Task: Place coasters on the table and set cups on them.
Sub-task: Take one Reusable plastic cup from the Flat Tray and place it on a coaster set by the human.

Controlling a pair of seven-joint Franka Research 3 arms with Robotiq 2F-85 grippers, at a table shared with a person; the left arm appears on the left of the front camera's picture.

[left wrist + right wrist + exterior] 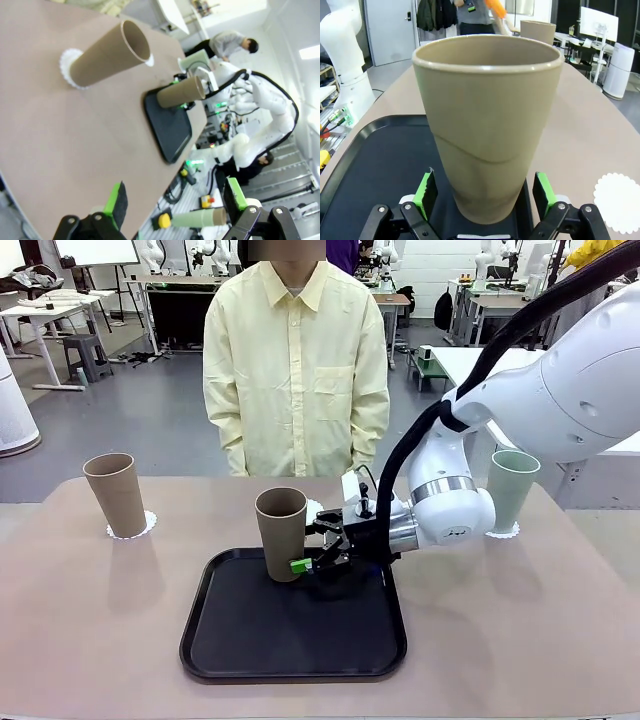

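A darker brown cup (281, 532) stands upright on the black tray (300, 650). My right gripper (306, 548) is open around its lower part. In the right wrist view its green pads (426, 192) sit on either side of the cup (487, 125) with small gaps. A bare coaster (314, 508) lies on the table (90, 620) just behind the tray. At the far left a light tan cup (116, 495) stands on a coaster (148, 525). At the right a mint green cup (512, 490) rests on a coaster (500, 531). My left gripper (175, 200) hangs open and empty off the table's side.
A person in a pale yellow shirt (296, 370) stands at the far edge with both arms down. My right arm (450, 505) reaches in low across the table's right half. Bare tabletop lies to the left of the tray and along the front edge.
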